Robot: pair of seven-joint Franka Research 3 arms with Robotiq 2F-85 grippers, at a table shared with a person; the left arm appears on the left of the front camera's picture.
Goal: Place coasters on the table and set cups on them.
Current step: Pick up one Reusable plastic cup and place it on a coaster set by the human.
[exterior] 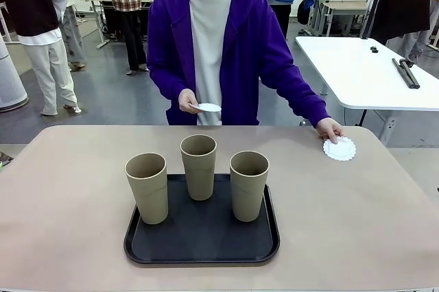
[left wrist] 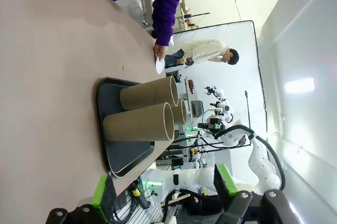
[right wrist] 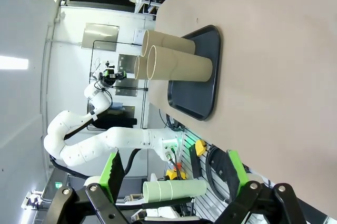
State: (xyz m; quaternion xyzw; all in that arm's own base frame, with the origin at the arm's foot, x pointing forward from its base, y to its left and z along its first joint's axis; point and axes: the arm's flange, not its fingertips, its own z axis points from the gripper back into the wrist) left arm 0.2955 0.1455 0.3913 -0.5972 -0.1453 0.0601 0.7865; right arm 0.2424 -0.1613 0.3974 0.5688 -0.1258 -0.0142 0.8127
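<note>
**Coaster [exterior: 339,149] on the counter [exterior: 68,203], cups on the tray**

The lacy white coaster lies flat near the counter's far right corner, with the person's outstretched hand [exterior: 329,127] touching its edge. A second coaster [exterior: 208,107] is held in the person's other hand [exterior: 186,100], above the counter's far edge. Three tan cups [exterior: 147,187] [exterior: 199,166] [exterior: 248,185] stand upright on the black tray [exterior: 202,240] mid-counter, well apart from both coasters. The robot's left hand [left wrist: 163,187] and right hand [right wrist: 174,169] are spread wide, with nothing between their green pads.
</note>
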